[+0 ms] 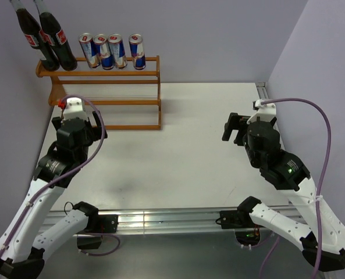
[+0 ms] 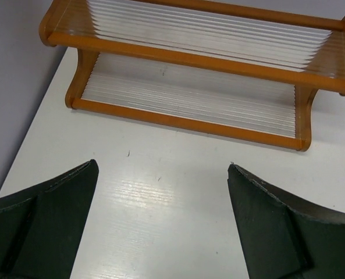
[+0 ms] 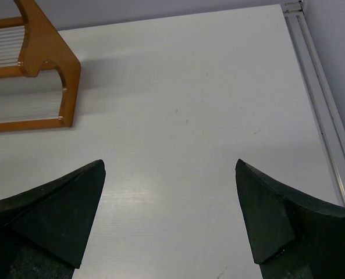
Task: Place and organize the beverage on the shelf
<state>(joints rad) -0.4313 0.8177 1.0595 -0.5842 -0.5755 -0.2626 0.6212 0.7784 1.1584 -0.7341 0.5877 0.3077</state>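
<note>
Two cola bottles [image 1: 59, 38] stand side by side at the left end of the shelf's [image 1: 102, 74] top tier. Four cans [image 1: 108, 51] stand in a row just to their right. The shelf sits at 11 o'clock on the white tabletop [image 1: 189, 145], against the back wall. My left end effector [image 2: 162, 167] hangs over the tabletop with its fingers spread wide and nothing between them, the shelf's lowest tier near at 12 o'clock. My right end effector [image 3: 170, 164] is well apart from the shelf, equally spread and holding nothing, with the shelf's right end at its 10 o'clock.
</note>
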